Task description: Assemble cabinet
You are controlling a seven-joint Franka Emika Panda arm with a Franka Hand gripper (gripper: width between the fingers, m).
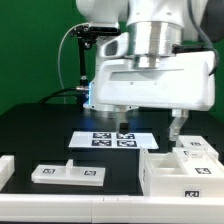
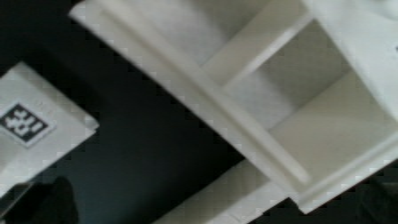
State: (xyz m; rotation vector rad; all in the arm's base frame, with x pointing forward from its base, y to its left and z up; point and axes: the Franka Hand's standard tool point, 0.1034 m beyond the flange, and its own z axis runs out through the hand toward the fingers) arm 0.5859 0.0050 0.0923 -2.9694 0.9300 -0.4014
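Gripper hung low over the black table, fingers spread wide with nothing between them. In the exterior view one dark finger sat just above the marker board. The other came down at the far edge of the cabinet body; couldn't tell if it touched. Cabinet body was a white box with tags on its near face, sitting at the exterior view's lower right, just beside the marker board's near right corner. Smaller white block with a tag sat at the body's far right, on it or just behind it, couldn't tell which. Flat white panel with two tags lay on the table at the exterior view's lower left, well apart from the body. Another white piece further left was cut off by the frame edge. Pedestal with a blue glow stood behind the marker board, in front of a green backdrop. Wrist view was blurred and mostly filled by the cabinet body seen close from above, its walls and an inner divider running diagonally. A white tagged surface showed at one side over the black table, too cropped to say which part it was. One dark fingertip showed in a corner of that view, clear of the body
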